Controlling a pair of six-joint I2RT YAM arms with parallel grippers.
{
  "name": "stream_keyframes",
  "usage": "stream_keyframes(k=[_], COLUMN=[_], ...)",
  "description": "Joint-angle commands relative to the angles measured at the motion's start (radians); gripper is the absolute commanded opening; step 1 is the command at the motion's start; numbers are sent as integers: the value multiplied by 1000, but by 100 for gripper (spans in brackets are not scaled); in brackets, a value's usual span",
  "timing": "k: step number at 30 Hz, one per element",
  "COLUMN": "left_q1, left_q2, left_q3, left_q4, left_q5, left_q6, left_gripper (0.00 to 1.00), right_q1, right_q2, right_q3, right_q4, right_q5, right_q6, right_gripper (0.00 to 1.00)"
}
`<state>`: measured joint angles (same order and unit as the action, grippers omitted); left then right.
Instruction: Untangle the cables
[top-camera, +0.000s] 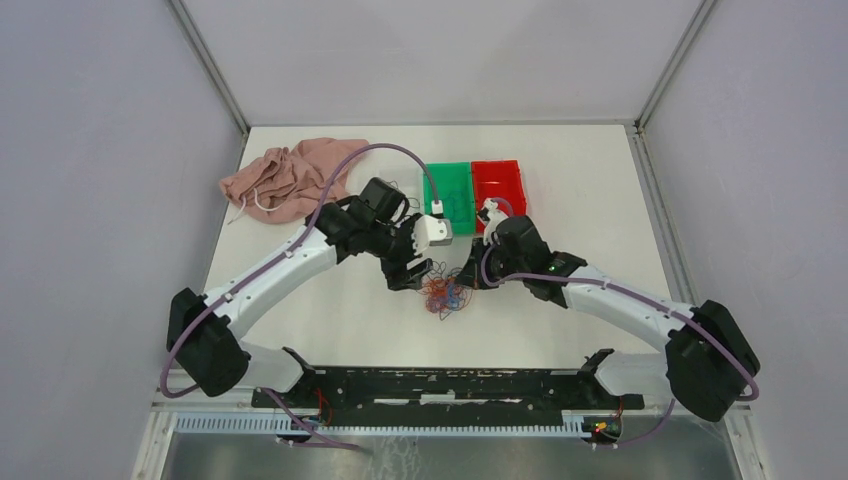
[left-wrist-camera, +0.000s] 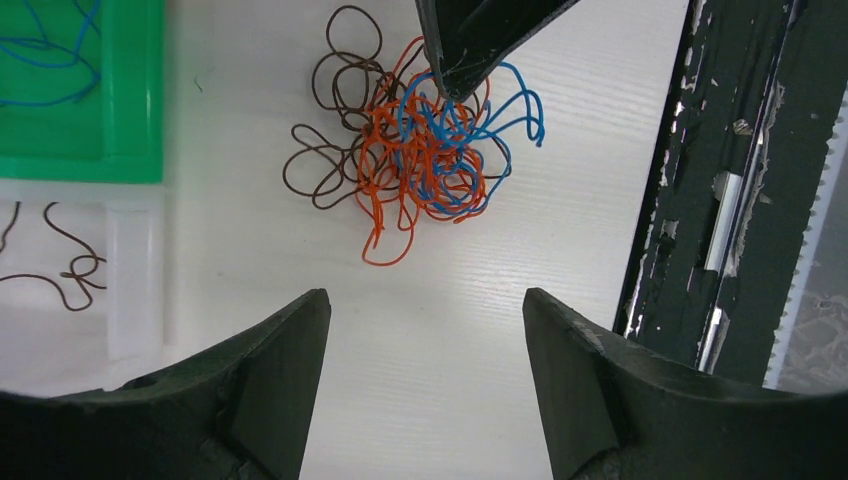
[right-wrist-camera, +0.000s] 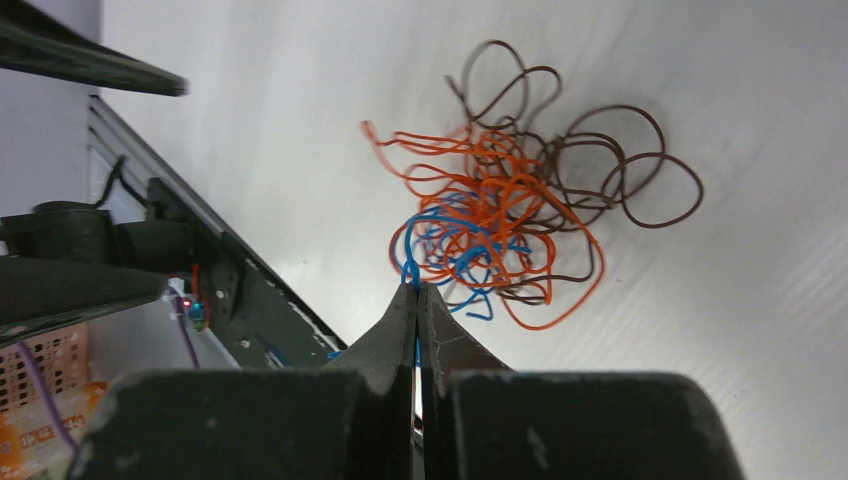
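Note:
The cables (top-camera: 445, 295) form a small wad of orange, blue and dark brown loops in mid-table. In the right wrist view my right gripper (right-wrist-camera: 416, 290) is shut on a blue strand (right-wrist-camera: 412, 262) at the wad's near edge, and the rest of the cables (right-wrist-camera: 520, 200) lie flat on the table. The left wrist view shows those shut fingers (left-wrist-camera: 460, 50) from above, touching the top of the cables (left-wrist-camera: 420, 160). My left gripper (left-wrist-camera: 427, 300) hangs open over bare table just short of the wad, holding nothing.
A green bin (top-camera: 447, 185) with a blue cable (left-wrist-camera: 45, 55) in it and a red bin (top-camera: 498, 180) stand behind the wad. A loose brown cable (left-wrist-camera: 70, 270) lies beside the green bin. Pink cloth (top-camera: 285, 178) at back left. Black rail (top-camera: 450, 385) along the near edge.

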<state>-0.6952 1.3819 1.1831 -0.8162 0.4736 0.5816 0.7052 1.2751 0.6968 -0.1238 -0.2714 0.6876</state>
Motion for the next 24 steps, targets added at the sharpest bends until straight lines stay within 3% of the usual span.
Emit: stream_keyframes(k=[1, 9, 15, 24], left_q1=[0, -3, -8, -56], left_q2=[-52, -86, -129, -195], left_q3=[62, 50, -7, -129], left_q4=[30, 100, 166, 265], left_q5=[24, 75, 103, 132], left_q6=[53, 129, 214, 262], left_gripper=[76, 66, 51, 47], right_q1=[6, 8, 8, 10], right_q2=[-79, -114, -125, -74], right_q3=[76, 106, 111, 149], right_q4=[70, 144, 191, 242], right_q5=[-53, -146, -239, -389], right_q6=[31, 53, 54, 68], right_gripper=[0, 0, 0, 0])
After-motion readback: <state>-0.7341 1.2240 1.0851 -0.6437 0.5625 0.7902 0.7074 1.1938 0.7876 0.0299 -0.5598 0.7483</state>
